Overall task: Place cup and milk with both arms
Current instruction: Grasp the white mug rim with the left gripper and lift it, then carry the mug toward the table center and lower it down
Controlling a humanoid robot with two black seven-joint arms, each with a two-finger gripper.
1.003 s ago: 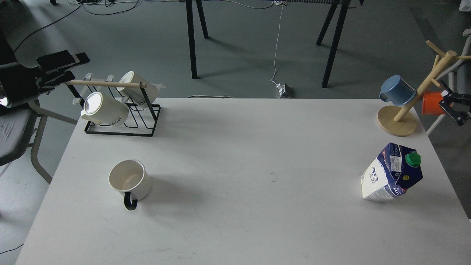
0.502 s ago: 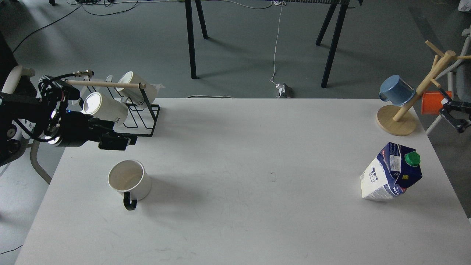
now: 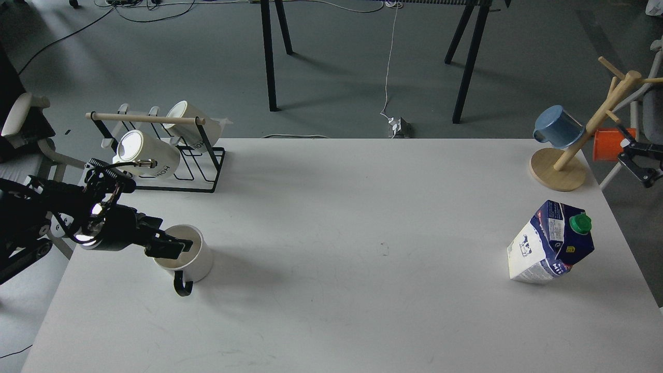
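Head view: the glossy white cup point(image 3: 194, 254) was seen near the table's point(image 3: 331, 311) left edge, overlapped by the left gripper point(image 3: 173, 247), its opening partly visible. Well right stood the milk point(image 3: 550, 242), unobstructed. Farther back, lettered mugs point(image 3: 145, 153) lay in a wire rack point(image 3: 207, 171).

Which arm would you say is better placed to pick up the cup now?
Left. The left gripper already hangs over the cup at the table's left side, whereas the right gripper sits off the far right edge.

Grey floor point(image 3: 331, 67), black trestle legs point(image 3: 269, 57), white cable point(image 3: 389, 67)
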